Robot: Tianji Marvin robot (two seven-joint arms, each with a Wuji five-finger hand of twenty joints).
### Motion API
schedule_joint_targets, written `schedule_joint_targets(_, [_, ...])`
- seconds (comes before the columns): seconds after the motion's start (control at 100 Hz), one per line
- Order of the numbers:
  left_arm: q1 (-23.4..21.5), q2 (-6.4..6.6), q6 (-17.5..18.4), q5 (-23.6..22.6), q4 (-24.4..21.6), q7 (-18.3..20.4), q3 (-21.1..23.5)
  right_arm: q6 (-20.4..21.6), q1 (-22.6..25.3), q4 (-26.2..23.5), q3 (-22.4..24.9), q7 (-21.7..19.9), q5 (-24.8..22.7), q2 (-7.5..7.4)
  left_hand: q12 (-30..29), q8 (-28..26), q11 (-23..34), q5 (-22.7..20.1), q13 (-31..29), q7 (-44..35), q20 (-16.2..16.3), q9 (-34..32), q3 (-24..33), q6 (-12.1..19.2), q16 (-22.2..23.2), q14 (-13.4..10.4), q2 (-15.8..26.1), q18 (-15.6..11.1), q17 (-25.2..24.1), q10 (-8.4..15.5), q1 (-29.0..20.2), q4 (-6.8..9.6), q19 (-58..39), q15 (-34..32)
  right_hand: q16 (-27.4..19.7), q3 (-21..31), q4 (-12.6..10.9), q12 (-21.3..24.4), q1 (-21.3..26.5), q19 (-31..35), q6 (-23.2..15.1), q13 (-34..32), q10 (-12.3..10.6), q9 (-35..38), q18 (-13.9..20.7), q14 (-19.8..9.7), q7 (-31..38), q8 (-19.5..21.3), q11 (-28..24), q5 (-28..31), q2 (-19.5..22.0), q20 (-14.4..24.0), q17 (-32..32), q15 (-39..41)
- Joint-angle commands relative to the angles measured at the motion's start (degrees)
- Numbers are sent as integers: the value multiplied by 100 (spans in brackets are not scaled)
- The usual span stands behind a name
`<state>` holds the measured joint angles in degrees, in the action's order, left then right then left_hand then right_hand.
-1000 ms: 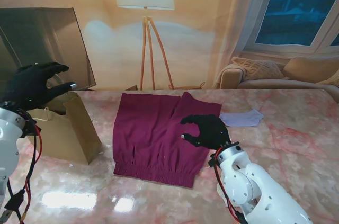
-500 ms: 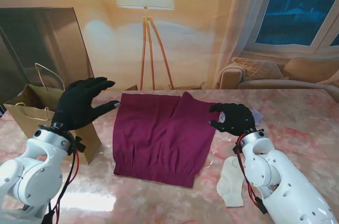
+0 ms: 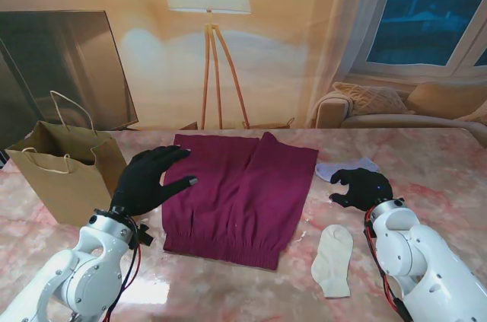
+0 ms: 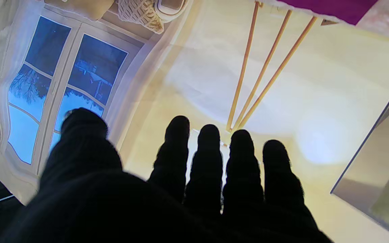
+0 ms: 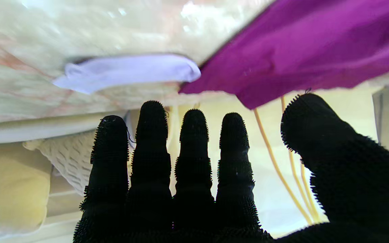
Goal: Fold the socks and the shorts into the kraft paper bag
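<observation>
Fingers, left hand (image 3: 150, 180): spread apart, holding nothing; fingertips over left edge of shorts, contact with cloth not determinable; in left wrist view fingers (image 4: 208, 162) straight, side by side.
Fingers, right hand (image 3: 361, 186): slightly curled in stand view, straight and apart in right wrist view (image 5: 194, 152); holding nothing; right of shorts, between the two socks.
Shorts (image 3: 236, 196): maroon, flat at centre of frame; long axis running top to bottom of frame, tilted slightly; gathered waistband toward lower edge, leg openings toward upper edge; upper right corner lying flat.
Sock, cream (image 3: 334, 259): lower right of frame, just beside waistband corner; long axis near vertical, tilted a little; which end is toe not determinable.
Sock, pale lilac (image 3: 346, 169): right of centre, touching or just beside right edge of shorts; long axis near horizontal; also in right wrist view (image 5: 127, 71).
Kraft paper bag (image 3: 68, 181): left of frame, upright, mouth open upward, one twine handle raised, front one hanging down; apart from shorts.
Table (image 3: 441, 177): pink marbled, glossy.
</observation>
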<state>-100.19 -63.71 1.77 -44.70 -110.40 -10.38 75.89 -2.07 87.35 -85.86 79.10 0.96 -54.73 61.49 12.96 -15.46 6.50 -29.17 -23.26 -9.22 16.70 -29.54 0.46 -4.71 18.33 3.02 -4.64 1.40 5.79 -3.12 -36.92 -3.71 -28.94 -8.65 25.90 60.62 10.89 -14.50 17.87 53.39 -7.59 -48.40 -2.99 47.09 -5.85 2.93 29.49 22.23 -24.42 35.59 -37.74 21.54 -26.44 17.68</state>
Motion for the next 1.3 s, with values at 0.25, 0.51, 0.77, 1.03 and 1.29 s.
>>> schedule_joint_targets(0.25, [74, -58, 39, 183, 402, 23, -258, 20, 620, -369, 216, -948, -285, -183, -35, -65, -168, -7, 293, 135, -101, 300, -67, -26, -61, -52, 191, -142, -153, -83, -130, 327, 27, 117, 1182, 313, -261, -626, 464, 489, 425, 150, 0, -594, -252, -76, -455, -122, -744, -527, -581, 1148, 168, 861])
schedule_joint_targets(0.51, [81, -49, 37, 169, 472, 49, -251, -108, 555, -51, -64, -789, -454, -198, -40, -72, -161, -11, 299, 123, -123, 310, -72, 0, -75, -69, 199, -127, -175, -75, -127, 325, 56, 120, 2284, 495, -126, -2268, 599, 475, 582, 315, -379, -655, -264, -212, -490, -328, -2199, -753, -988, 1416, 180, 2235])
schedule_joint_targets(0.77, [63, -37, 39, 164, 483, 118, -194, -484, 341, 439, -515, -346, -384, -161, -43, -74, -160, 1, 308, 124, -136, 318, -67, 14, -85, -73, 205, -118, -194, -70, -135, 327, 74, 125, 2701, 546, -50, -3140, 521, 779, 373, 379, -513, -455, -423, -260, -26, -140, -2842, -392, -1192, 1595, 205, 2881])
schedule_joint_targets(1.03, [51, -35, 51, 164, 509, 122, -185, -558, 165, 815, -773, 175, -324, -114, -44, -83, -154, -33, 303, 103, -151, 311, -65, 39, -89, -81, 207, -104, -200, -61, -146, 327, 97, 122, 2678, 507, 1011, -3361, 973, 1482, -1324, 703, -469, -596, -322, -203, 2212, 1386, -2629, 1125, -1808, 1856, 42, 2837])
schedule_joint_targets(1.29, [36, -40, 35, 178, 508, 103, -178, -365, 188, 829, -660, 444, -84, -53, -50, -85, -155, -42, 299, 95, -151, 320, -66, 46, -89, -80, 212, -100, -204, -62, -149, 327, 94, 118, 884, 588, 1004, -1219, 1190, 1386, -1696, -224, -179, 353, -459, 43, 2566, 1942, -1072, 1420, -1737, 1673, -411, 952])
